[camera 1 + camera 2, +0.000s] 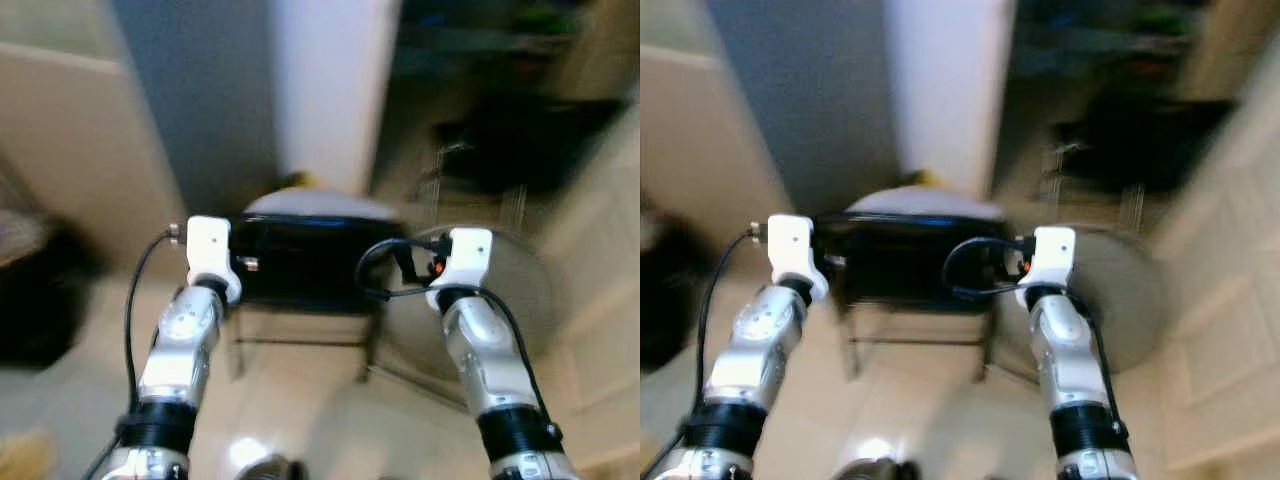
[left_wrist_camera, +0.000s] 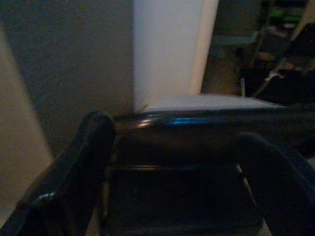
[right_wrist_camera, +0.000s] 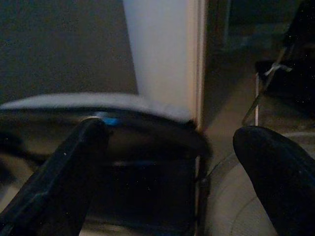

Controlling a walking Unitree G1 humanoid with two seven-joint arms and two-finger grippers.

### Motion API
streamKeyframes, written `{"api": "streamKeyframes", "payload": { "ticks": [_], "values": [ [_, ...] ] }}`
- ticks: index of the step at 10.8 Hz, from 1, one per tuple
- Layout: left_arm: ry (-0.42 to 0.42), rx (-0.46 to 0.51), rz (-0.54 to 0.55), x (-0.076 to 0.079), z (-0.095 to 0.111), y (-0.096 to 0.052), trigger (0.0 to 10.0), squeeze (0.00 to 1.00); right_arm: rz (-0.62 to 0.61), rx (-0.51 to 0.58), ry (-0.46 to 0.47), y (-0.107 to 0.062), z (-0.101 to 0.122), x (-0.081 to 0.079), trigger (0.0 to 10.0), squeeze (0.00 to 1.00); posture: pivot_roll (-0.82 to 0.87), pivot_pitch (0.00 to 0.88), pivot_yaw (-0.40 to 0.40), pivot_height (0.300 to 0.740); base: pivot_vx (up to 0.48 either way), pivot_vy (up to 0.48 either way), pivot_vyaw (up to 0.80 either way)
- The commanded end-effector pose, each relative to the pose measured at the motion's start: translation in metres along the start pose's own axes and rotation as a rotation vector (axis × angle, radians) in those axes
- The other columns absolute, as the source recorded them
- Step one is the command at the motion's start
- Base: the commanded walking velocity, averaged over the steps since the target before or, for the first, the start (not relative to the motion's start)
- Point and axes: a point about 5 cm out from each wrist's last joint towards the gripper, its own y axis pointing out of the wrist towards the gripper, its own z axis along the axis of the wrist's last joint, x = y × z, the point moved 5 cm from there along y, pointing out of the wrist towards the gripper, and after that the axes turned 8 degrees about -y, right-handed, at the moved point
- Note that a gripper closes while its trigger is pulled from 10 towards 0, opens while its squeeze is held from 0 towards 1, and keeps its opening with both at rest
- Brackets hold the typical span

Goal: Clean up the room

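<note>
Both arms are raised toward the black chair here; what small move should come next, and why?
Probably ease both grippers forward onto the chair back. The left gripper and right gripper are open, with the chair's dark top edge lying between the fingers in each wrist view, but no contact is visible, and the head views are blurred.

— Walls and floor?
— Grey wall (image 1: 200, 110) and white pillar (image 1: 335, 90) ahead; pale glossy floor (image 1: 290, 410), blurred.
— Furniture?
— Black chair (image 1: 310, 260) just beyond both grippers; round grey mesh object (image 1: 520, 290) beside the right one.
</note>
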Motion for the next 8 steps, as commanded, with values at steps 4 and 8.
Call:
{"api": "streamKeyframes", "payload": {
  "ticks": [4,8],
  "values": [
    [-0.04,0.044,-0.037,0.011,0.008,0.004,10.0,0.0,-0.008,0.008,0.024,0.004,0.003,0.006,10.0,0.0,-0.04,0.0,-0.003,0.74,0.0,-0.24,0.6],
    [0.077,0.011,-0.037,0.012,-0.002,0.005,10.0,0.0,-0.004,0.015,0.044,0.008,0.003,0.008,10.0,0.0,-0.04,0.0,0.007,0.74,0.0,0.0,0.29]
  ]
}}
